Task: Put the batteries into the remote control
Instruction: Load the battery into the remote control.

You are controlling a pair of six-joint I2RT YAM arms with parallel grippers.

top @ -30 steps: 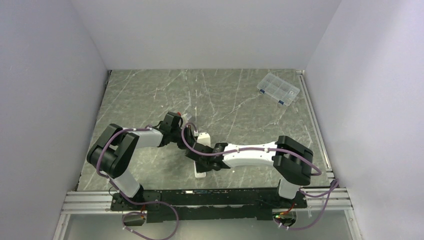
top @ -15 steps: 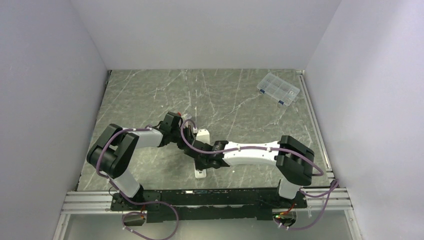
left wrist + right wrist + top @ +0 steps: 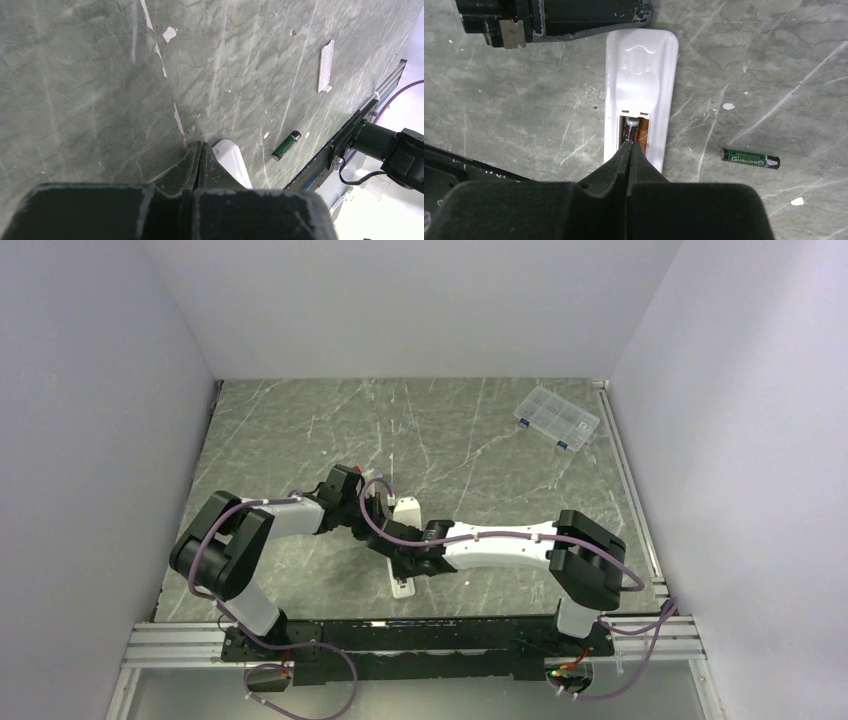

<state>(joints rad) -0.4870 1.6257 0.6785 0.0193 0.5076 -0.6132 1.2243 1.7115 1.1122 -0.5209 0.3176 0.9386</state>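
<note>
The white remote control [image 3: 641,75] lies back side up with its battery bay open, and one battery [image 3: 631,130] sits in the bay. My right gripper [image 3: 629,145] is shut, with its tips resting on that battery. A second blackish-green battery [image 3: 750,158] lies loose on the table to the right of the remote; it also shows in the left wrist view [image 3: 286,145]. My left gripper [image 3: 199,145] is shut and empty, its tips on the table against the remote's far end [image 3: 232,160]. In the top view both grippers meet over the remote [image 3: 406,510].
A small white sliver [image 3: 325,66], the loose cover, lies on the table beyond the loose battery. A clear compartmented box [image 3: 556,419] stands at the back right. The arms' base rail [image 3: 420,635] runs along the near edge. The table is grey marble.
My right gripper has shifted slightly toward the back along the remote. The left gripper stays at the remote's far end.
</note>
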